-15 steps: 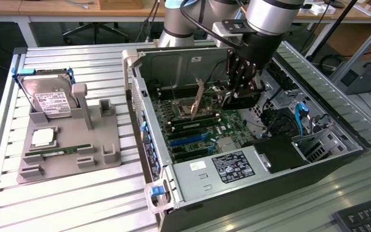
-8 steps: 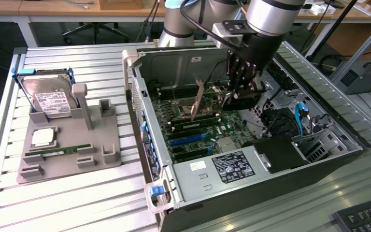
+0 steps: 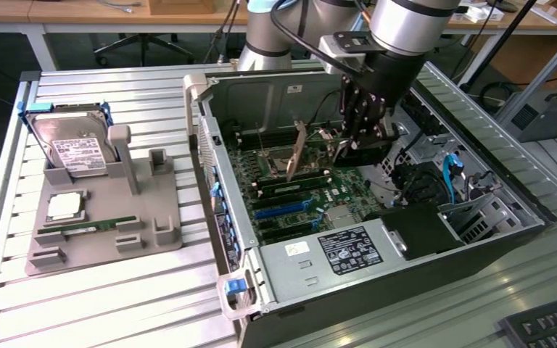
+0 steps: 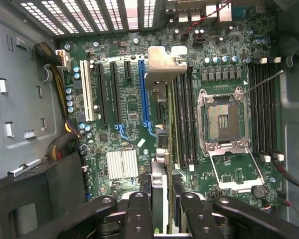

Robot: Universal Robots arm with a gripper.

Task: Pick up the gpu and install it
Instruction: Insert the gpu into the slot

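Gripper point(image 4: 162, 209) jaws, partly closed, clamp the gpu point(image 4: 162, 124) edge-on above the motherboard point(image 4: 124, 124), inside the open computer case point(image 3: 289, 94). Beside the case on the slatted table point(image 3: 95, 304), a grey tray point(image 3: 153, 210) carries a hard drive point(image 3: 75, 148).

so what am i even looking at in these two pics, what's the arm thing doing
It's a grey robot arm with a black gripper reaching into an open black computer case lying on a slatted metal table. One picture comes from a camera off the arm, the other from a camera on its wrist, looking down at the green motherboard. The gripper holds the thin flat gpu card edge-on above the slots; its silver end bracket is clearest from the wrist. Beside the case, a grey tray carries a silver hard drive.
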